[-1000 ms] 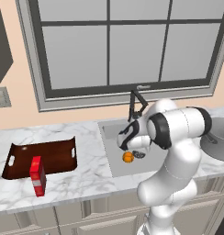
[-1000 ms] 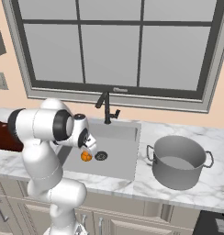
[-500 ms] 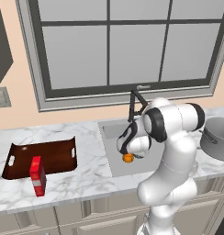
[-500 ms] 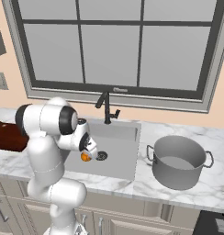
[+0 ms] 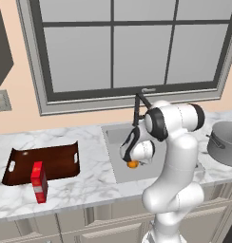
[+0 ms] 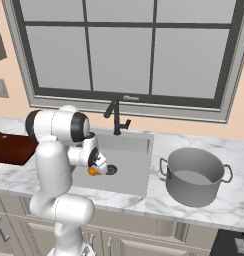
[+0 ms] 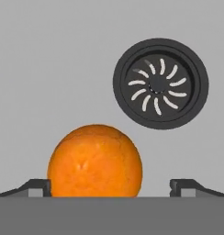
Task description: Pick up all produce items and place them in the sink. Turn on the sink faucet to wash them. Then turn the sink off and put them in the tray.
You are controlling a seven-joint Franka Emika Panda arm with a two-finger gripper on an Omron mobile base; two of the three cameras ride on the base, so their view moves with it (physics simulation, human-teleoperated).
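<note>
- We see the orange fruit lying on the floor of the sink, near the round drain.
- Our end effector hangs just above it with fingers spread wide; the fruit sits beside the left fingertip, not pinched.
- The tray and a red box stay on the counter.

This is a rendered home kitchen. A white marble tabletop runs over beige cabinet doors, with a rectangular grey recessed sink and a thin black angular faucet set below a large grey-framed window. A round grey metal pot stands beside the sink.
</note>
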